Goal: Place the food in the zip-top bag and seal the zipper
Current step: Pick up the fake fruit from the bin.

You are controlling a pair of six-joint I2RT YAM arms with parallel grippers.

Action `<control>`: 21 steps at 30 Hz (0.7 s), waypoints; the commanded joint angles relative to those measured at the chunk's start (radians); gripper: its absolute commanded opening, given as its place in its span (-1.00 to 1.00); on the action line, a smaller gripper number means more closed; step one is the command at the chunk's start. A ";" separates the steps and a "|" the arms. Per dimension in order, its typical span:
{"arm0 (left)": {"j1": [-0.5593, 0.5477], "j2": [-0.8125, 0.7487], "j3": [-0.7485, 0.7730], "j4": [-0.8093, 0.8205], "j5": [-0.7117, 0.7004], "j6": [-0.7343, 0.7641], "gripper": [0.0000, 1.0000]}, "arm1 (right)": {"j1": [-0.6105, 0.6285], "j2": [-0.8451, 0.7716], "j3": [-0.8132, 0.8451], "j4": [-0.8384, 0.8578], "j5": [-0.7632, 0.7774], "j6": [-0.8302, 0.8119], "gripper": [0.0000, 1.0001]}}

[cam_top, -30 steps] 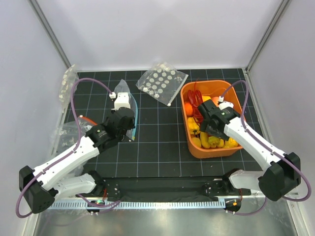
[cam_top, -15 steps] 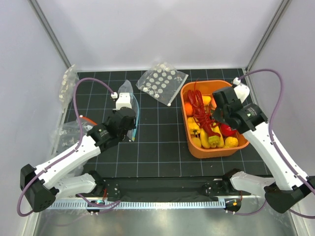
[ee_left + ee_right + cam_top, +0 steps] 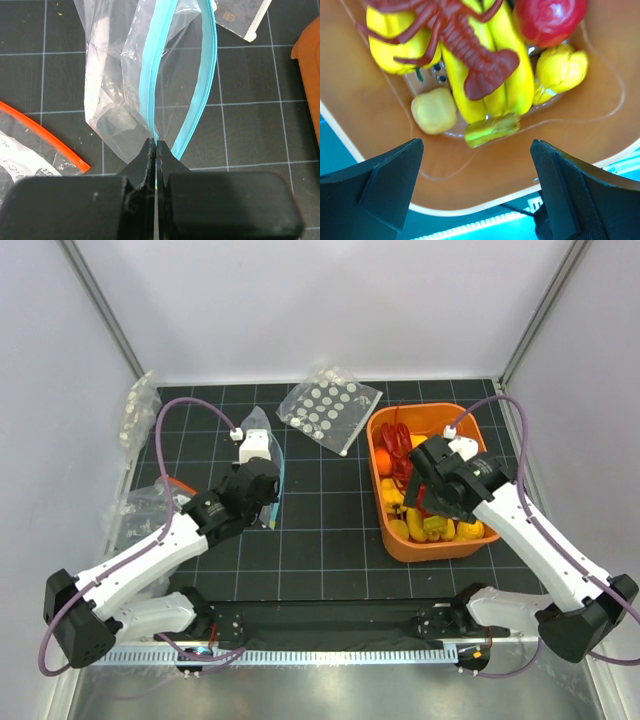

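The bag (image 3: 120,75) is held up off the dark surface (image 3: 250,140) on the left side, with its mouth toward the left hand (image 3: 156,147). This hand is pinched together on one lip of the blue zip strip (image 3: 148,75). The other lip curves away from it, so the mouth stands a little open. The film looks thin, crinkly and slippery and probably keeps no shape by itself. The strip is the stiffer part and the best place to hold. A pull on the film alone would likely let it slide out or collapse.

The food is not yet in the bag. It sits in the orange tub (image 3: 365,120) on the right. The right hand (image 3: 476,144) hangs above it with its fingers wide apart and holds nothing. Directly below is the banana bunch (image 3: 515,95). It looks like light, hard, smooth plastic, so I would grip it across its width near the green stem end. A red lobster (image 3: 470,50) lies on top of it and may be lifted together with it.
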 commanded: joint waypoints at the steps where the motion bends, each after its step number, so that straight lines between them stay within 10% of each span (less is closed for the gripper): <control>1: -0.005 0.013 0.028 0.034 0.002 -0.001 -1.00 | 0.050 0.029 0.019 -0.114 -0.010 0.070 0.99; 21: -0.005 0.014 0.031 0.024 0.004 -0.001 -1.00 | 0.135 0.210 -0.165 -0.012 0.259 0.136 0.99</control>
